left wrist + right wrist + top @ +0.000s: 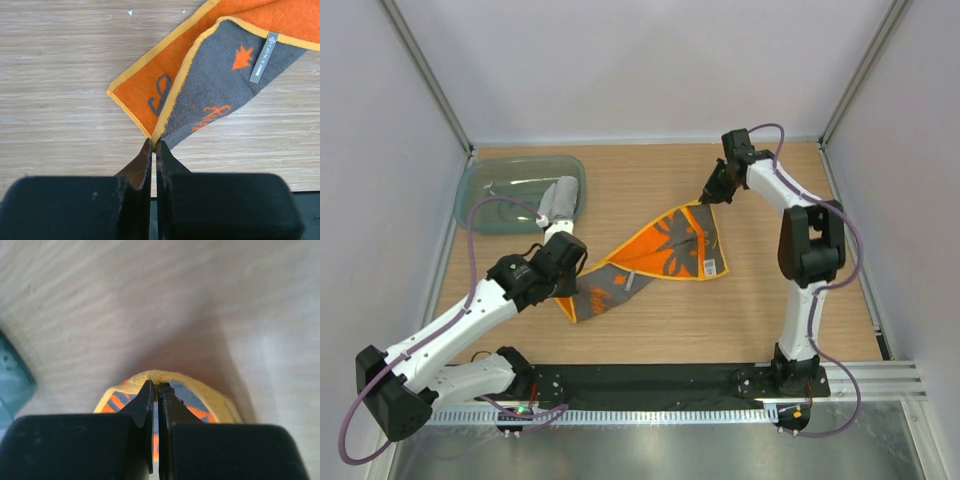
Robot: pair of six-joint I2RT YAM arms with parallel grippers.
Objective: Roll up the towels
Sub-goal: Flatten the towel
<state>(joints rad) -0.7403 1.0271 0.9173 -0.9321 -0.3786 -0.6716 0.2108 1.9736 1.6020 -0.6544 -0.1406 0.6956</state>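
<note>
left end effector (153,144): fingers pressed nearly together, only a thin slit between them, pinching the near-left corner of the orange towel (210,85) right at its yellow hem.
right end effector (156,386): fingers likewise squeezed to a hairline gap, gripping the far corner of the same cloth by a bunched yellow edge; soft shadow on the bench (740,310) beyond that corner.
orange towel, position: mid-bench, drawn out on a diagonal between the two end effectors, from near-left to far-right.
orange towel, shape: not rolled; widest toward the right, narrowing to a folded strip toward the left arm.
orange towel, faces: orange side up across the wide part; grey face with orange figures turned up along the strip by the left end effector.
woven tag (261,57): grey, lying on the grey face just beside the hem.
grey towel (558,203): light grey, short roll, at the right end of the teal tub (485,190), close by the left end effector, well apart from the right one; whether wholly inside the rim, cannot tell.
teal tub, position: far-left corner of the bench.
</note>
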